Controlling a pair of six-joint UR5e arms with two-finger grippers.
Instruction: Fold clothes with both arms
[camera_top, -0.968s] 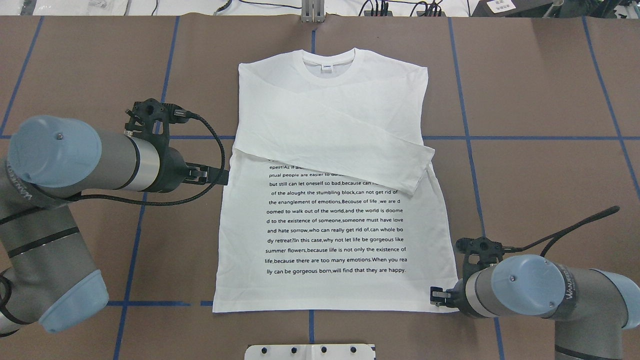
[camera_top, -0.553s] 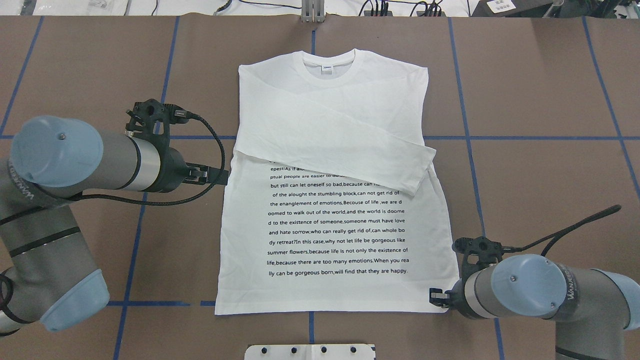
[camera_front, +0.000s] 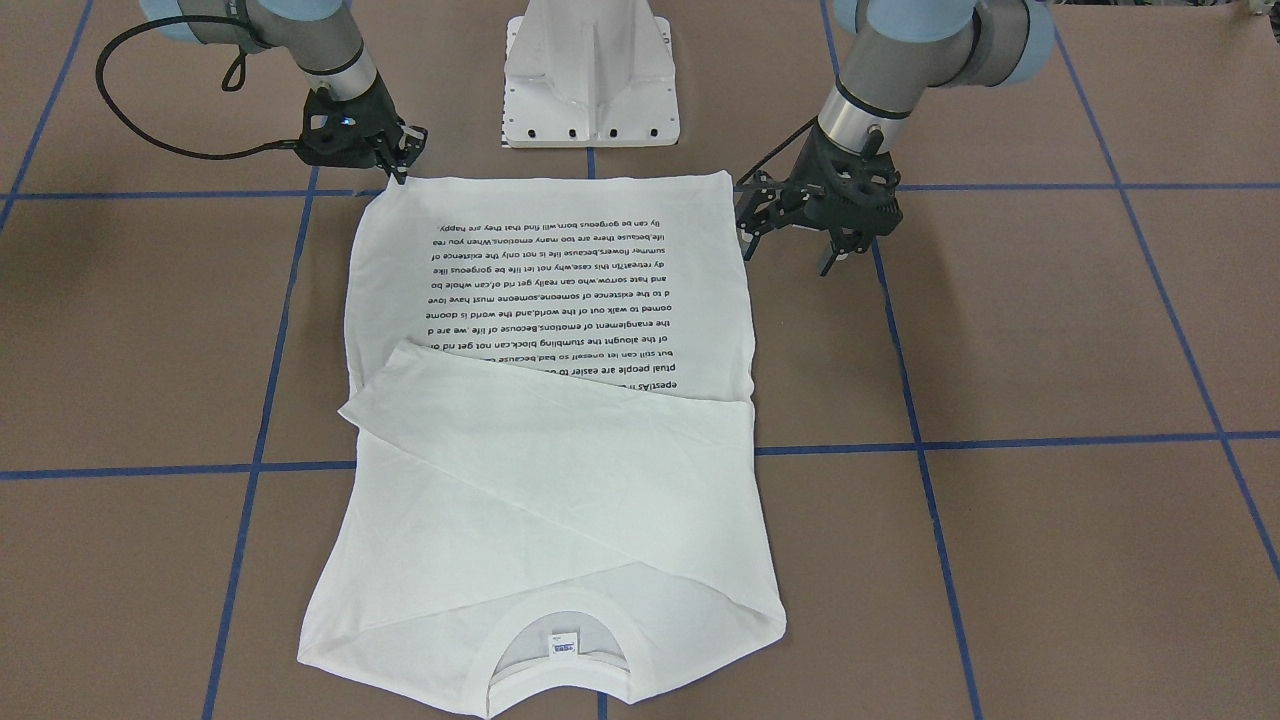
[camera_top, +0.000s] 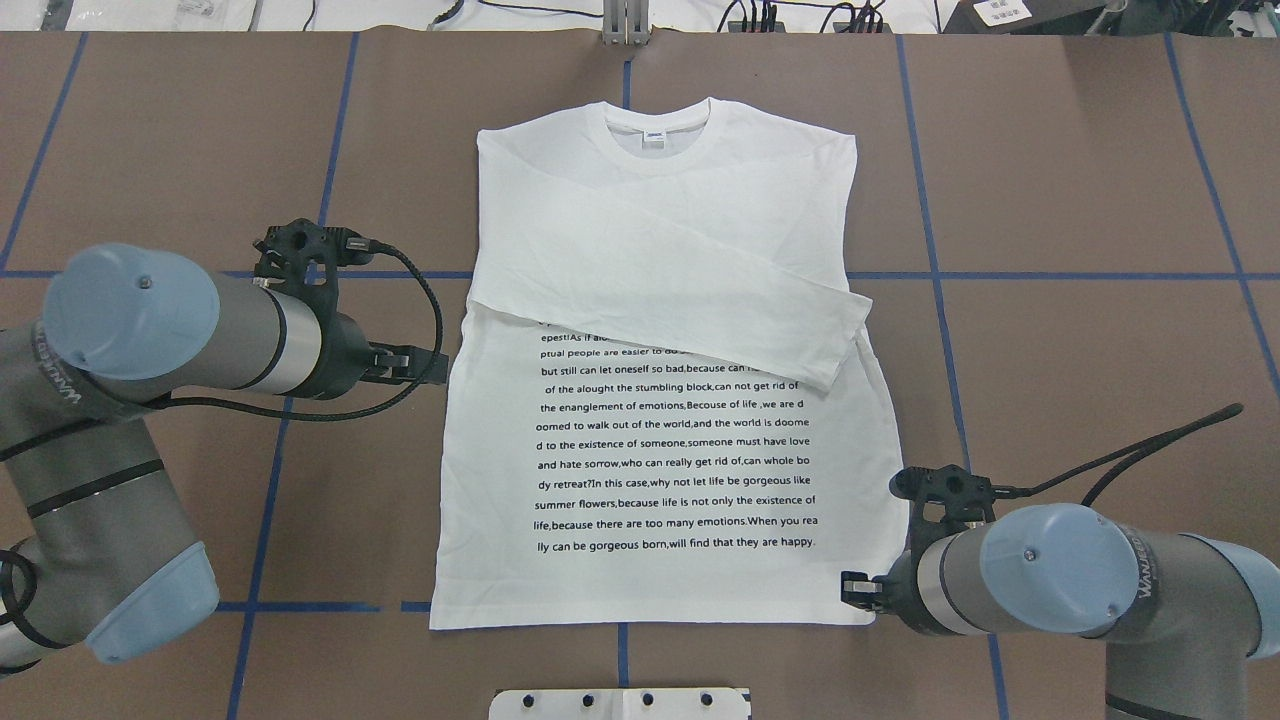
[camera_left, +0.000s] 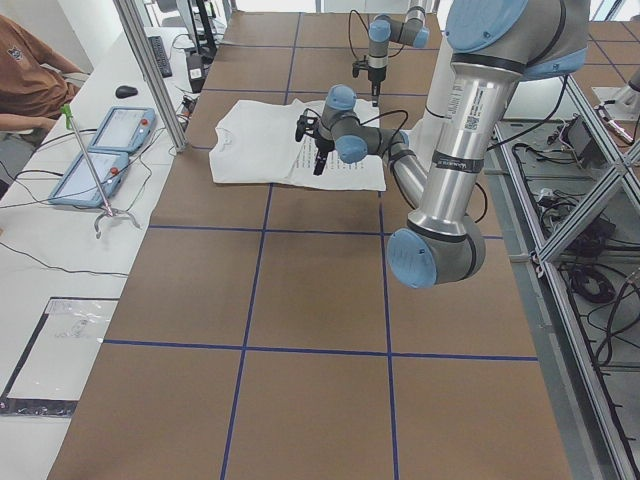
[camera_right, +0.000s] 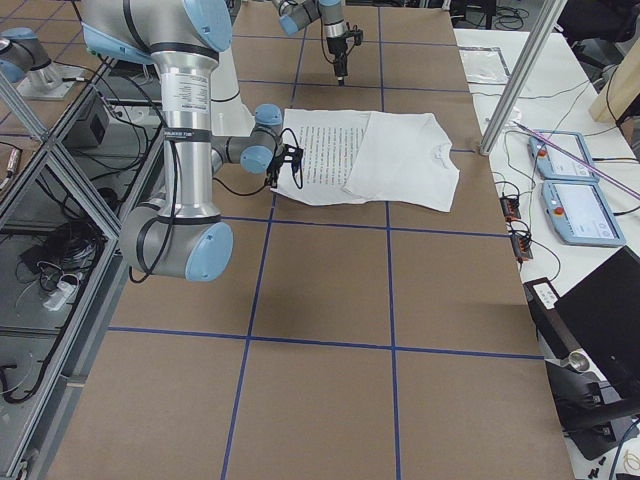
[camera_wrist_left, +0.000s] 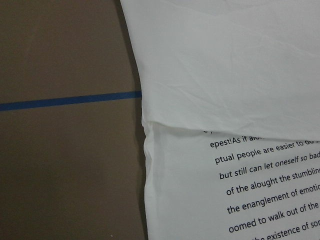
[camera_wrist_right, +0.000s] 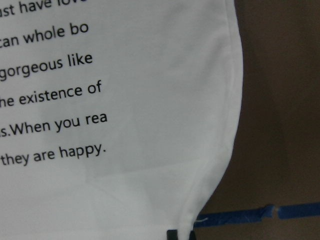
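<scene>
Sleeves (camera_top: 700, 300) were in on my T-shirt (camera_top: 660, 450), body fold to go; right gripper (camera_top: 852, 592) clamped its hem corner (camera_wrist_right: 192, 220), left gripper (camera_front: 790, 250) gaped alongside.

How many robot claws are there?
2. The left claw is beside the shirt, level with its side edge. The right claw is at the shirt's bottom hem corner. None seems hidden.

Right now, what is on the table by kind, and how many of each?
White long-sleeved T-shirt: 1
Robot arms: 2, left arm and right arm
White pedestal base: 1
Total: 4
</scene>
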